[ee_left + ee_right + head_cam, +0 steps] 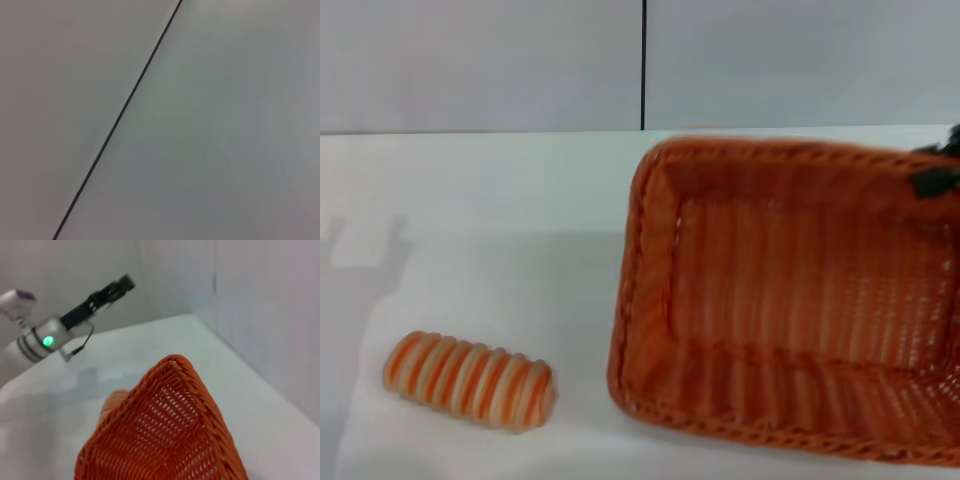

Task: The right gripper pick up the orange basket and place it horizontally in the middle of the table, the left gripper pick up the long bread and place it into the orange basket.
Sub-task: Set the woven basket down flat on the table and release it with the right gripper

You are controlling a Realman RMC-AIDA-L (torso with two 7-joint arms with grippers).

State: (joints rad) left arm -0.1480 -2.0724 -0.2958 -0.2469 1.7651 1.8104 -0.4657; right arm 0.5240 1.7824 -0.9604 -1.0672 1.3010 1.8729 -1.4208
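The orange basket hangs tilted over the right half of the table, its open side facing the head view. My right gripper shows only as black parts at the basket's far right rim, shut on it. In the right wrist view the basket fills the foreground. The long bread lies striped side up at the front left of the table, and a bit of it peeks out behind the basket. My left gripper is held high above the table's left side, away from the bread.
A grey wall with a dark vertical seam stands behind the table; the left wrist view shows only this wall. The left arm's shadow falls on the table's left side.
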